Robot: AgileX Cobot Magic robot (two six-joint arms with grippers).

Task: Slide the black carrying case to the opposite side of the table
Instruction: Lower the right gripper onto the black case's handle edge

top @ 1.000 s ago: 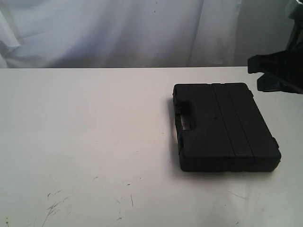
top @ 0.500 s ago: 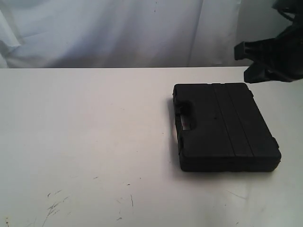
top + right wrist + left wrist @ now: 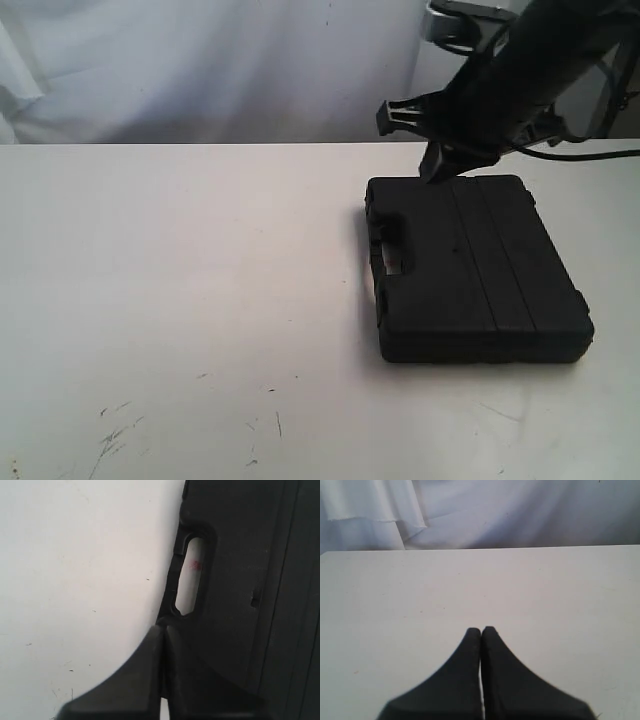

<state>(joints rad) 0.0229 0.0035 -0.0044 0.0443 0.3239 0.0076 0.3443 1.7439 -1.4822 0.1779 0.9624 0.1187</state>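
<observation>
The black case point(image 3: 470, 265) lies flat on the right half of the white table point(image 3: 200, 280), with its cut-out handle point(image 3: 385, 245) facing left. My right gripper point(image 3: 432, 170) hangs over the case's far edge, apart from it as far as I can tell. In the right wrist view the right gripper point(image 3: 162, 629) is shut and empty, and the case point(image 3: 240, 580) with its handle slot point(image 3: 189, 575) lies just beyond the tips. A red mark shows through the slot. My left gripper point(image 3: 481, 629) is shut and empty over bare table point(image 3: 470, 580). It is out of the exterior view.
A white cloth backdrop point(image 3: 250, 70) hangs behind the table's far edge. Dark scratches point(image 3: 115, 435) mark the table near the front left. Cables point(image 3: 590, 150) trail from the right arm at the right edge.
My right arm has swung in from the right edge, leftward and a little up, and now reaches over the case's far edge. The case has not moved.
</observation>
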